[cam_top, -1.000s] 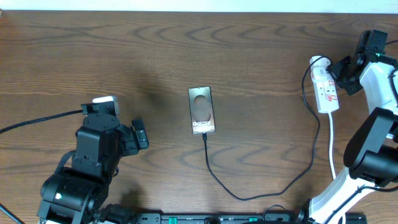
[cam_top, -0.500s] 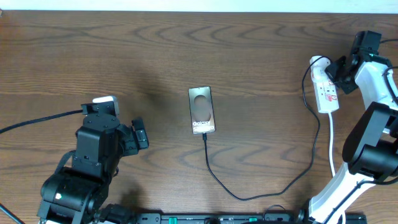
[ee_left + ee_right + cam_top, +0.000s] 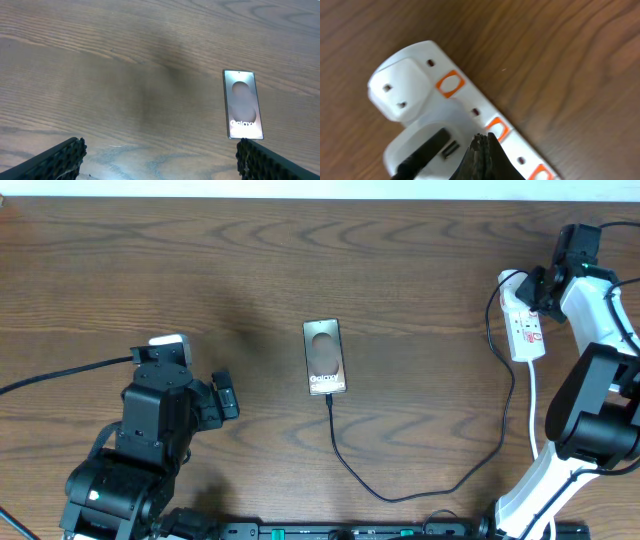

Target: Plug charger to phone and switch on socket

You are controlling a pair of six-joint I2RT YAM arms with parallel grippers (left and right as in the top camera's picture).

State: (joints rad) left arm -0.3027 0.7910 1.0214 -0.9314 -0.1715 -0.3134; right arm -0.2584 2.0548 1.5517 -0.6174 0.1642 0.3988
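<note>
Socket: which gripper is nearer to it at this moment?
Right. The right gripper hangs close over the socket; the left gripper sits far across the table, beyond the phone.

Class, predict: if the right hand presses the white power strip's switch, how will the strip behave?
The power strip looks like rigid plastic lying flat, so it probably won't tip. On the smooth wooden table it may slide if pushed sideways. Its white cord might tug back.

Left end effector spread, right end effector pinched
</note>
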